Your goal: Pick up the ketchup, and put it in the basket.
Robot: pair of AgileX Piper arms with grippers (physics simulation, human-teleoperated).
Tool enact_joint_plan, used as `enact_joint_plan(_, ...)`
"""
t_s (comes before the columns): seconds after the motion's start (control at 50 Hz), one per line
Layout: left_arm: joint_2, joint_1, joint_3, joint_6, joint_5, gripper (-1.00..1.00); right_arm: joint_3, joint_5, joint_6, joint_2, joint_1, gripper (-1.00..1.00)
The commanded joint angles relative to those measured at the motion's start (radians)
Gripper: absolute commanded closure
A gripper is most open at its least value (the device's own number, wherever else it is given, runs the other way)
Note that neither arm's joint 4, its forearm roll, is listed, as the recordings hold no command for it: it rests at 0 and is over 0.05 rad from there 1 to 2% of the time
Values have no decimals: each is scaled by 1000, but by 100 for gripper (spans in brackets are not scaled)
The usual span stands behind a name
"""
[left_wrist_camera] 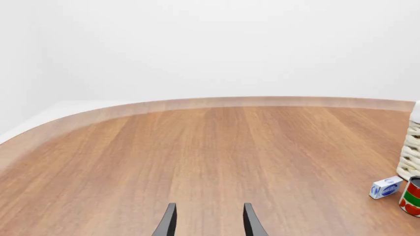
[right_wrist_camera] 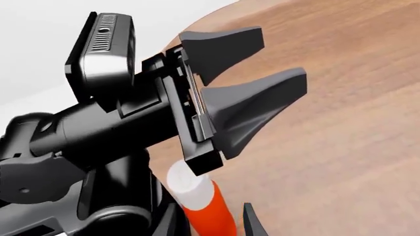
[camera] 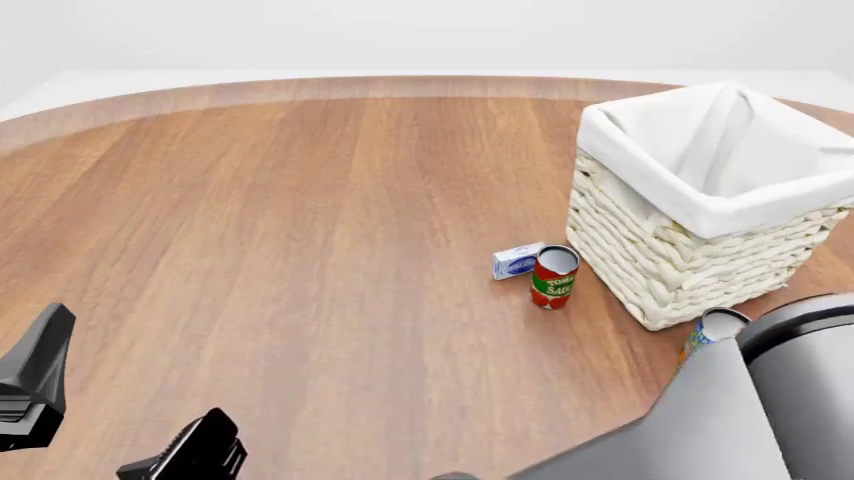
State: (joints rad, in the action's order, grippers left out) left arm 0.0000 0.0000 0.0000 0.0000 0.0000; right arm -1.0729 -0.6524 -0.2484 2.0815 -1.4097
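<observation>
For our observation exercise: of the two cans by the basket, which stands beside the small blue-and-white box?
The red-and-green can, right beside the box; the other can is half hidden behind the right arm.

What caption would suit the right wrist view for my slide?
The ketchup stands just below the open right gripper; the left gripper, also open, crosses the view.

One basket (camera: 694, 215) is standing on the desk (camera: 294, 230). Two cans are showing: one red-and-green can (camera: 553, 277) and a second can (camera: 711, 330), partly hidden. One small white box (camera: 517, 260) is lying there. One ketchup bottle (right_wrist_camera: 203, 204) is showing in the right wrist view. Two arms are reaching in.
</observation>
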Motion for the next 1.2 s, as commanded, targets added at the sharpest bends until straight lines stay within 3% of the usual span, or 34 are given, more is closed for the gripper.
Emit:
enact_joint_plan(0.02,0,0,0,0,0,-100,-30,3,-7,39,6,-100)
enact_joint_plan(0.44,0,0,0,0,0,-100,-96,36,-9,93,12,-100)
enact_joint_plan(0.46,0,0,0,0,0,-100,-97,36,-7,91,14,100)
enact_joint_plan(0.9,0,0,0,0,0,-100,-87,33,10,62,47,100)
enact_joint_plan(1.2,0,0,0,0,0,-100,-82,18,-10,56,106,100)
